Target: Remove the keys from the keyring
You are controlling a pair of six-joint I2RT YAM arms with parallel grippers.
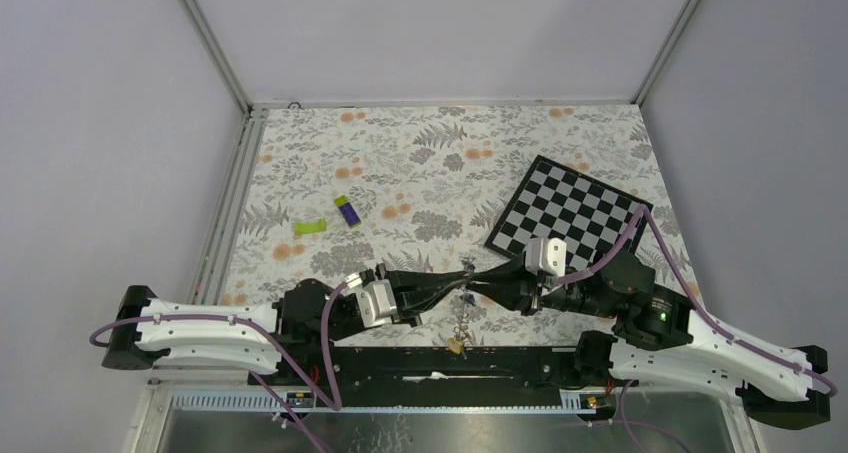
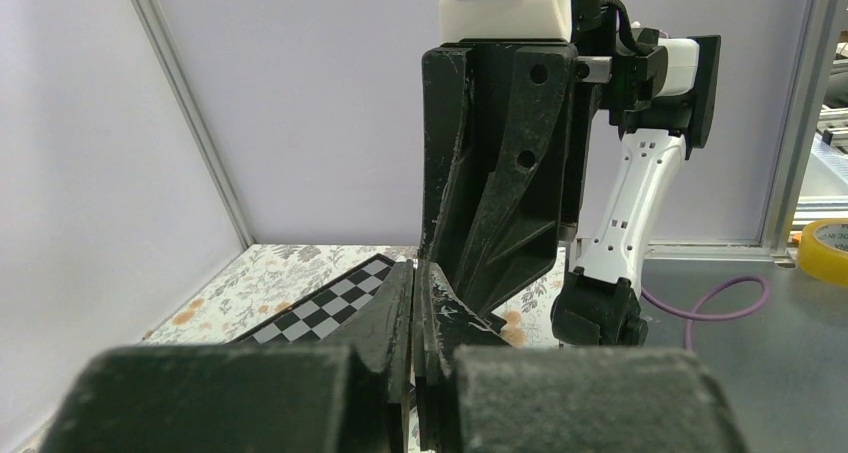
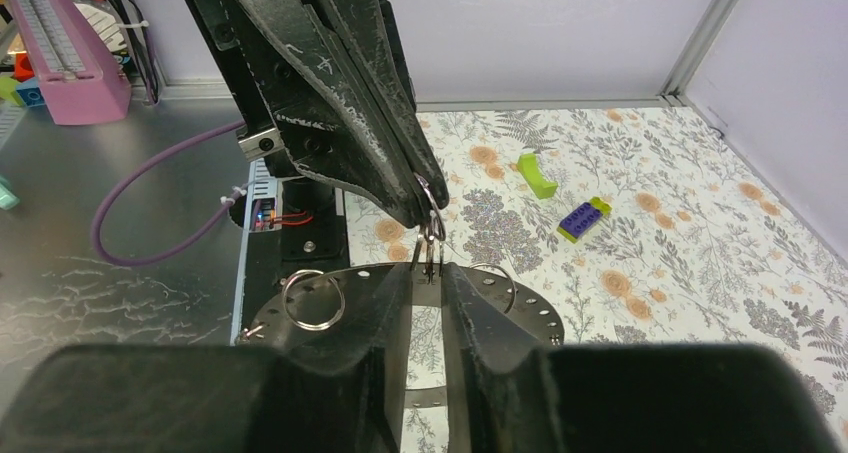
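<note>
The keyring (image 3: 530, 323), a flat grey metal ring with small holes along its rim and small wire split rings (image 3: 313, 300) threaded through them, is held in mid-air, the keys (image 1: 460, 331) dangling bunched beneath it.

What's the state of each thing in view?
left gripper: shut on the small split ring.
right gripper: fingers slightly apart around that ring; grip unclear.
keyring: held up off the table between both grippers.
keys: dangling beneath the grippers.
purple-and-green block: lying on the table.
green block: lying on the table.
checkerboard: flat on the table.
</note>
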